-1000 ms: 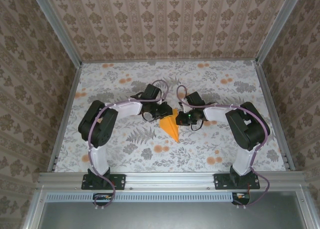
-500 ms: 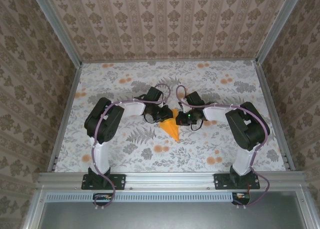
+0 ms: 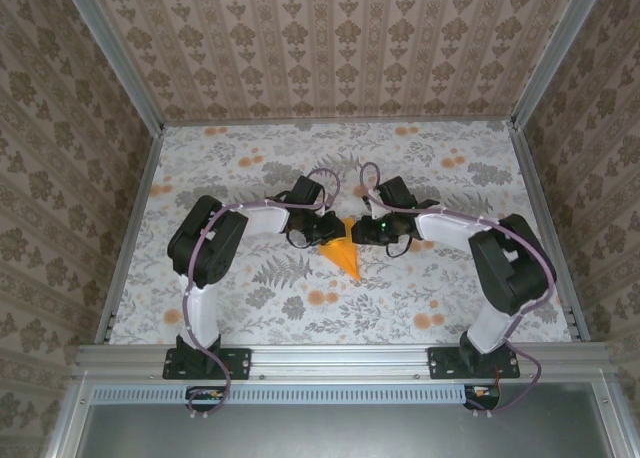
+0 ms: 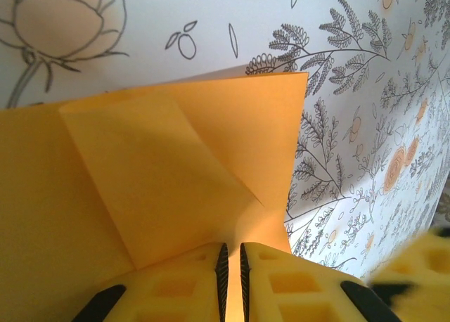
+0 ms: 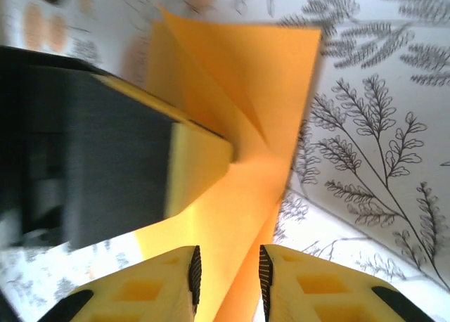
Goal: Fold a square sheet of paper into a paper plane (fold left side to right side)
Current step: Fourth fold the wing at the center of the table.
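The flower-printed table [image 3: 250, 308] spreads between patterned walls. From the near edge the left arm [image 3: 205, 243] rises at 7 o'clock and the right arm [image 3: 510, 263] at 5 o'clock, and both bend inward so their wrists meet near the table's middle.

The orange paper plane [image 3: 345, 256] lies there between them. Its wide end is at 12 o'clock under the wrists and its point aims toward 5 o'clock.

The left gripper [image 3: 325, 228] sits at the plane's 10 o'clock. In the left wrist view its yellow jaws are clenched on the paper's near edge, with only a thin slit between them, and folded flaps spread out toward 12 o'clock.

The right gripper [image 3: 364, 233] sits at the plane's 2 o'clock. In the right wrist view its jaws are parted, released wider than the thin paper ridge that runs up between them.
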You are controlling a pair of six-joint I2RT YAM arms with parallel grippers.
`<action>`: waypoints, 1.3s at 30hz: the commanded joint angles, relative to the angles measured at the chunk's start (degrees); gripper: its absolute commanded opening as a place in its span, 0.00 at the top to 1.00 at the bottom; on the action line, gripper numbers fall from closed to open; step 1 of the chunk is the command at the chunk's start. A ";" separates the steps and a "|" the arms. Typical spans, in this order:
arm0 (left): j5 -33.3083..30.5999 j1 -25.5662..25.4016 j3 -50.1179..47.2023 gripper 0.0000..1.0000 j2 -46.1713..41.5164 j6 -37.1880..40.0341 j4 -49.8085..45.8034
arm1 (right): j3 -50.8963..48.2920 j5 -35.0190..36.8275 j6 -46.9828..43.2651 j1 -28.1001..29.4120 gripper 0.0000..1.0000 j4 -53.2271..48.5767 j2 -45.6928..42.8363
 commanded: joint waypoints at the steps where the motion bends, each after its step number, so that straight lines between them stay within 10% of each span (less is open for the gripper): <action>1: -4.05 0.08 -2.60 0.83 2.38 0.05 -4.07 | -1.65 -1.95 -0.03 0.61 0.71 -4.42 -5.17; 6: -4.11 -0.04 -2.53 0.83 2.19 0.16 -4.16 | -3.55 -10.42 3.94 3.62 0.78 -1.61 -3.94; 39: -4.50 0.15 -2.52 0.83 2.06 0.51 -4.91 | -1.11 -2.76 -1.51 8.17 0.76 -11.28 6.32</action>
